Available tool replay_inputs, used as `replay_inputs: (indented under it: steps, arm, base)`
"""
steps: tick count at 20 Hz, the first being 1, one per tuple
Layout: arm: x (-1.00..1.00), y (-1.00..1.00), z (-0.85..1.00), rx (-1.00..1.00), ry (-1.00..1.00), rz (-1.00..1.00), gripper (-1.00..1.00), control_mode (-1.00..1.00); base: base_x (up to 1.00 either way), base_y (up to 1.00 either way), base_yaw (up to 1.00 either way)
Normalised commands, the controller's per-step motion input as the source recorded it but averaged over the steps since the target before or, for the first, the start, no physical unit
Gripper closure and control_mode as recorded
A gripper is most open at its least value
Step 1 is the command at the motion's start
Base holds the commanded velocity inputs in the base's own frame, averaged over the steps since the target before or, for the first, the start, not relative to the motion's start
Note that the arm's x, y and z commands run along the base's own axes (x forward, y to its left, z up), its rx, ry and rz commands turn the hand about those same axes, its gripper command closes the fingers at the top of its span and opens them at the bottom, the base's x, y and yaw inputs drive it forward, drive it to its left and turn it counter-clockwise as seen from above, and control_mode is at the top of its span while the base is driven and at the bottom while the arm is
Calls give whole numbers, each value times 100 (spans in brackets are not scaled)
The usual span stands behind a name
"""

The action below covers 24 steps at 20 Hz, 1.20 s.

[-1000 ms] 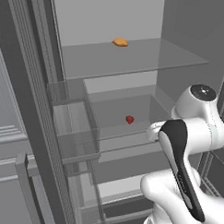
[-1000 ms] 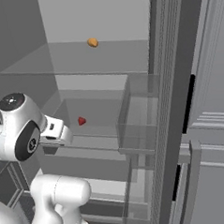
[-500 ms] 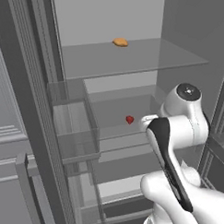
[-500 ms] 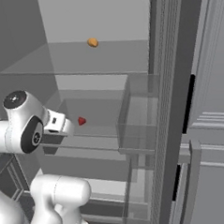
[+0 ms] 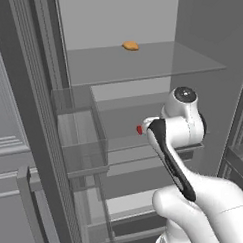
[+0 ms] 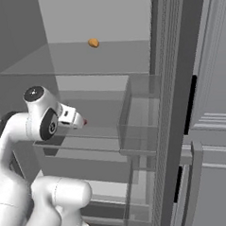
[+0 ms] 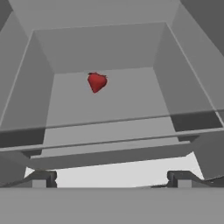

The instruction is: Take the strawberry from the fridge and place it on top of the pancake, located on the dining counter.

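Strawberry (image 7: pixel 96 82) small, red, pointed (on fridge shelf (image 7: pixel 131 94)); gripper (image 7: pixel 111 178) spread, empty.

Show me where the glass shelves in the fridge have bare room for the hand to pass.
Middle glass shelf: bare on all sides of the small red strawberry, out to both side walls; widest on the hand view's right. Upper glass shelf: bare except the small orange-yellow lump near the back. Tightest beside the clear door bins.

The fridge (image 5: pixel 205 35) stands open in front of the end effector (image 7: pixel 111 177). The glass shelf (image 7: pixel 109 109) around the strawberry (image 7: pixel 96 82) lies bare, with open room between it and the upper shelf (image 5: pixel 141 62). A door bin (image 5: pixel 79 140) juts out beside the opening.
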Motion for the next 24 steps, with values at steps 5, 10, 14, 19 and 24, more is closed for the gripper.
replay_inputs:
  steps: [5,10,14,19,24]
  arm:
    - [69,0,-20,3,-6,0,-100,-100]
    - [49,15,-36,7,-3,0,-100,-100]
    - [26,11,-37,0,-1,0,-100,-100]
    - [47,3,-3,0,16,0,-100,-100]
    - [36,0,-7,0,4,0,-100,-100]
  base:
    - [0,0,0]
    - [0,0,0]
    - [0,0,0]
    - [0,0,0]
    - [0,0,0]
